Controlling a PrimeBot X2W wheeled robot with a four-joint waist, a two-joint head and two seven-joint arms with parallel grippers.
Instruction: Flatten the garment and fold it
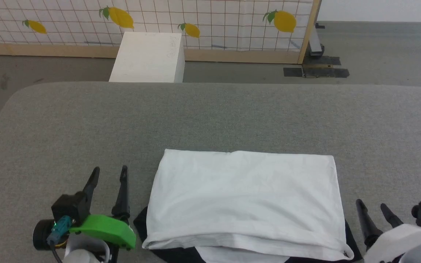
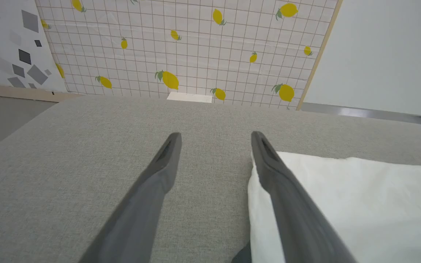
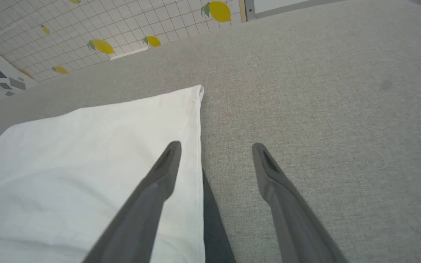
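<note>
Item: shirt [image 1: 247,197]. It lies folded into a neat white rectangle on the near half of the grey padded table [image 1: 210,117], a little right of the middle. The top layer is smooth, with a few soft creases. Along the near edge a second white layer peeks out below the fold. Black fabric shows underneath at the near left corner, the near right corner and along the bottom.

Item: left gripper [image 1: 109,169]. It sits just beside the shirt's left edge, over bare table. Its two dark fingers are spread wide apart with nothing between them. In the left wrist view the inner finger [image 2: 269,160] crosses the shirt's white edge; it does not touch the cloth. A bright green part sits at the base of this gripper.

Item: right gripper [image 1: 371,204]. It sits just beside the shirt's right edge, at the near right corner of the table. Its fingers are likewise spread wide and hold nothing. In the right wrist view one finger [image 3: 166,164] lies over the white cloth and the other over grey table.

Item: white box [image 1: 148,56]. It stands on the floor beyond the table's far edge, left of centre.

Item: screen [image 1: 214,22]. White, with a grid and a yellow lemon print, in a wooden frame. It stands behind the box.
</note>
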